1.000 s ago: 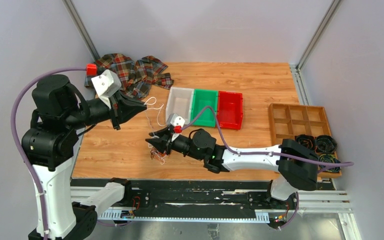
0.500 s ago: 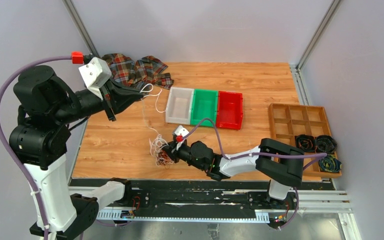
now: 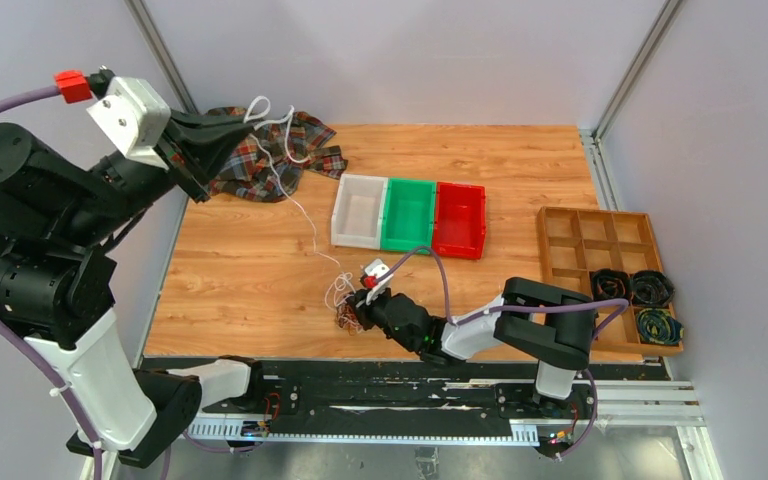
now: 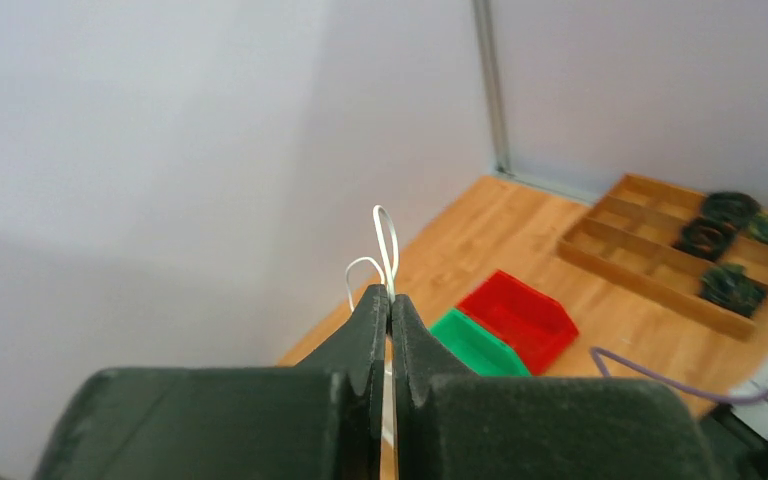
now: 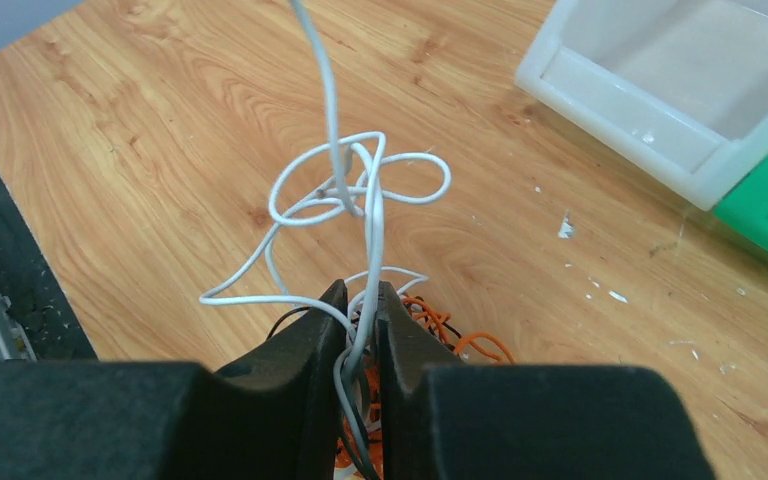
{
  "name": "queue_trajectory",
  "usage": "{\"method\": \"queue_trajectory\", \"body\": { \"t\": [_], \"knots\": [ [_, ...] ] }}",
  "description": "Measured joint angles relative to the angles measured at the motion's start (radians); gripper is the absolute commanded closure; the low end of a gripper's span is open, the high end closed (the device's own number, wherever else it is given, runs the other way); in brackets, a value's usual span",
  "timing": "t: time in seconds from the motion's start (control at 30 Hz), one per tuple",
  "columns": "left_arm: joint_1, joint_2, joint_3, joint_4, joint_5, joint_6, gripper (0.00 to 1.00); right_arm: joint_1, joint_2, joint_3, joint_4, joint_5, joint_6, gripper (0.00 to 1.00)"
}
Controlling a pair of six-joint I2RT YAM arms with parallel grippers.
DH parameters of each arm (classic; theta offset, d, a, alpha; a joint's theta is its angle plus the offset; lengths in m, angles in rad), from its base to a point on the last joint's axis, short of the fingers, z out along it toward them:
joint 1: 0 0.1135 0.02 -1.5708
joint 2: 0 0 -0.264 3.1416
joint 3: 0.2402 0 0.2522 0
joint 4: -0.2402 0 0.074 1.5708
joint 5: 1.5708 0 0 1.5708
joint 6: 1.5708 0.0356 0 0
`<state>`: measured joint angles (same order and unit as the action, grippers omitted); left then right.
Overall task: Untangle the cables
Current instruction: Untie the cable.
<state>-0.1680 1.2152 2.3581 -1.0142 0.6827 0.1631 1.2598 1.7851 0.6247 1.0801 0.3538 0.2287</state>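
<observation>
Overall, white cable (image 5: 348, 198) looped, knotted; orange cables (image 5: 440, 325) underneath

White cable (image 5: 322, 85) stretches up-left from a knotted loop above the orange-black tangle (image 3: 346, 320).

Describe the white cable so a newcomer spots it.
On the wooden table, look left of the white plastic bin. A thin white cable climbs from the tangle to the raised left gripper; the orange and black wires lie bunched at the right gripper.

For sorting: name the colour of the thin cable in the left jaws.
White thin cable, clearest in the left wrist view.
</observation>
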Motion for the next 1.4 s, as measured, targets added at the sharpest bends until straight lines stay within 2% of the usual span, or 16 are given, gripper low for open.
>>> {"method": "queue_trajectory", "body": {
  "t": [0.33, 0.43, 0.67, 0.73, 0.87, 1.03, 1.27, 1.33, 1.4],
  "knots": [
    [0.0, 0.008, 0.016, 0.33, -0.302, -0.04, 1.0, 0.0, 0.0, -0.025, 0.003, 0.06, 0.039, 0.64],
    [0.0, 0.004, 0.003, 0.419, -0.396, -0.054, 0.99, 0.0, 0.0, -0.042, 0.01, 0.075, 0.05, 0.53],
    [0.0, -0.012, -0.066, 0.507, -0.459, -0.094, 1.0, 0.0, -0.056, -0.059, -0.011, 0.081, 0.062, 0.39],
    [0.0, -0.011, -0.075, 0.55, -0.492, -0.104, 1.0, 0.0, -0.112, -0.059, -0.032, 0.078, 0.055, 0.32],
    [0.0, 0.013, -0.024, 0.573, -0.486, -0.134, 1.0, 0.0, -0.232, -0.059, -0.077, 0.043, 0.028, 0.27],
    [0.0, -0.024, -0.082, 0.561, -0.401, -0.191, 1.0, 0.0, -0.344, -0.015, -0.154, -0.031, -0.029, 0.26],
    [0.0, -0.067, -0.13, 0.52, -0.325, -0.225, 1.0, -0.008, -0.306, 0.184, -0.241, -0.198, -0.11, 0.28],
    [0.0, -0.08, -0.153, 0.507, -0.315, -0.219, 0.99, -0.019, -0.269, 0.22, -0.261, -0.261, -0.119, 0.34],
    [0.0, -0.09, -0.167, 0.491, -0.308, -0.209, 1.0, -0.037, -0.228, 0.242, -0.287, -0.312, -0.123, 0.51]
  ]
}}
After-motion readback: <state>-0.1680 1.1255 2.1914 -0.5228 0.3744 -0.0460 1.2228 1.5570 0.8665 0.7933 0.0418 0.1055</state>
